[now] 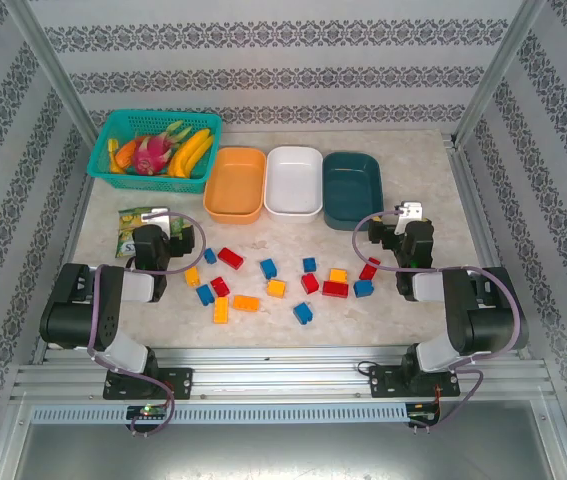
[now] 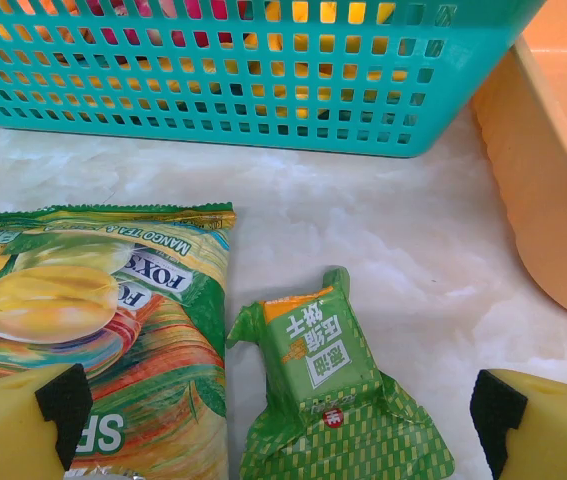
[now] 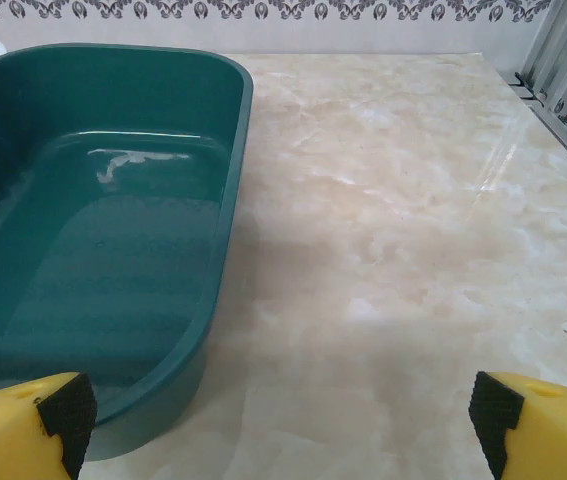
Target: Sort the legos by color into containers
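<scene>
Left gripper (image 2: 283,425) and right gripper (image 3: 283,425) are held spread wide. Legos (image 1: 335,289) are scattered on the table (image 1: 418,165) toward its near edge, between both grippers; containers (image 1: 294,182) are lined along the far edge.

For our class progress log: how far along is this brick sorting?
Done: nothing; the orange plastic tray, white plastic tray and dark teal plastic tray sit empty. In hand: nothing; left gripper and right gripper are open. Left: all small studded plastic bricks lie on the table.

Pale marble table (image 1: 423,170), patterned grey-white walls (image 1: 283,60).
</scene>
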Controlling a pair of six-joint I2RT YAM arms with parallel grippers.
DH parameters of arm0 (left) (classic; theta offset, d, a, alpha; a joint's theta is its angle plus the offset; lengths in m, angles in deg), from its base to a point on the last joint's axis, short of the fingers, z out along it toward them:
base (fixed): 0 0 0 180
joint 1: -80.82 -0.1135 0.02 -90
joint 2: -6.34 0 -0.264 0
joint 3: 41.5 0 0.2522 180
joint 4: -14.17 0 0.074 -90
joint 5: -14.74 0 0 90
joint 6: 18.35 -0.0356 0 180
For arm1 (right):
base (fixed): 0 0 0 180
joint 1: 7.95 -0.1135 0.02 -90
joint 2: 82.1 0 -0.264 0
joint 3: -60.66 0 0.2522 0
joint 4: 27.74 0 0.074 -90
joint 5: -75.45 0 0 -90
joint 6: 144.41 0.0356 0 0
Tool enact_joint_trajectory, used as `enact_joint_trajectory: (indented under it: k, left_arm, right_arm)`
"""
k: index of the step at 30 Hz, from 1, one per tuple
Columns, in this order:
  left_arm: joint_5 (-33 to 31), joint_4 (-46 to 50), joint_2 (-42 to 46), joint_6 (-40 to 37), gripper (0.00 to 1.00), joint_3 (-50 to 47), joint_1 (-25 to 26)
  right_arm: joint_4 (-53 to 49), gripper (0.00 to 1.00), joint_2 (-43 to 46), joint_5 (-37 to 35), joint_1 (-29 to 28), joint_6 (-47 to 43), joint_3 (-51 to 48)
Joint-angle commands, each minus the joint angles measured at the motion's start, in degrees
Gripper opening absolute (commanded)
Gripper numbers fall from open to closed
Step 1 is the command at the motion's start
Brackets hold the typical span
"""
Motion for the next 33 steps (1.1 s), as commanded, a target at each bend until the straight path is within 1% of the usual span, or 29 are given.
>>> enact_joint_trajectory:
  k: [1, 25, 27, 28, 30, 31, 33]
  left_arm:
    - [-0.37, -1.98, -0.23, -0.55, 1.00, 0.77, -0.03]
    - [-0.50, -2.48, 0.34, -0.62, 1.00, 0.42, -0.07]
    - [-2.30, 1.89, 4.06, -0.48, 1.00, 1.17, 0.34]
    - [-4.39, 5.54, 6.13, -0.27, 1.00, 1.90, 0.98]
    - [-7.97, 14.67, 12.74, 0.97, 1.00, 3.79, 2.42]
    - [-8.88, 17.66, 15.84, 0.88, 1.00, 4.26, 3.05]
    - [-12.65, 23.33, 22.72, 1.77, 1.00, 4.48, 4.90]
  right_arm:
    - [1.48, 0.98, 0.28, -0.92, -0.17, 0.71, 0.68]
    - [1.86, 0.98, 0.41, -0.90, -0.23, 0.66, 0.40]
    - [2.14, 0.98, 2.16, -3.17, -0.30, 1.44, -0.02]
    - [-0.75, 0.98, 4.32, -5.32, -0.53, 1.76, 0.29]
    - [-9.84, 0.98, 11.04, -10.79, -1.22, 2.62, 1.84]
    - [-12.69, 0.98, 13.91, -13.22, -1.53, 3.02, 2.39]
    - [-16.11, 0.98, 20.62, -18.05, -2.49, 2.30, 3.06]
